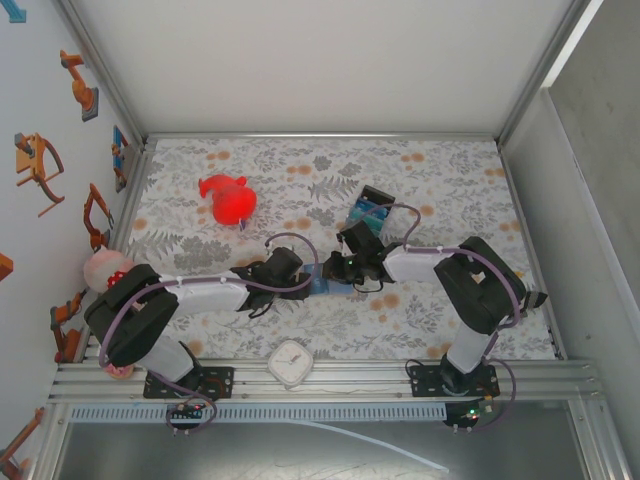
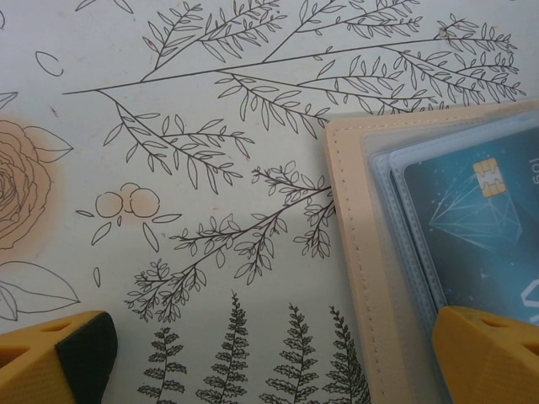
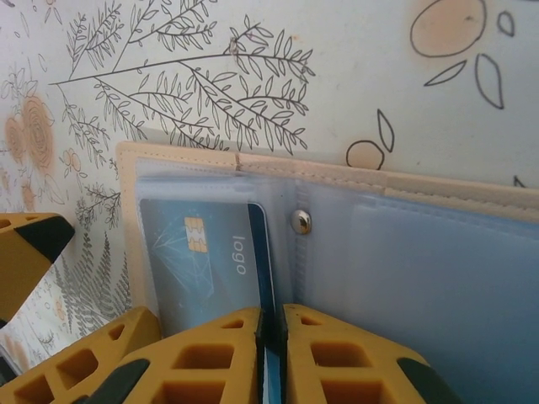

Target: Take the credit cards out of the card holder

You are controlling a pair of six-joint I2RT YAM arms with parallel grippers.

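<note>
In the middle of the table (image 1: 450,170) the card holder (image 3: 185,156) lies open between the two arms. The right jaws are clenched on the edge of a dark credit card (image 3: 263,252) poking from its clear sleeve, beside a teal card (image 3: 202,252) tucked inside. The left jaws are spread wide, one finger (image 2: 484,353) over the holder's corner; whether it presses down I cannot tell. If it doesn't, the holder may drag along, or the thin edge may slip free. The blue-and-teal block (image 1: 370,212) sits near the right wrist; the near side looks freer
</note>
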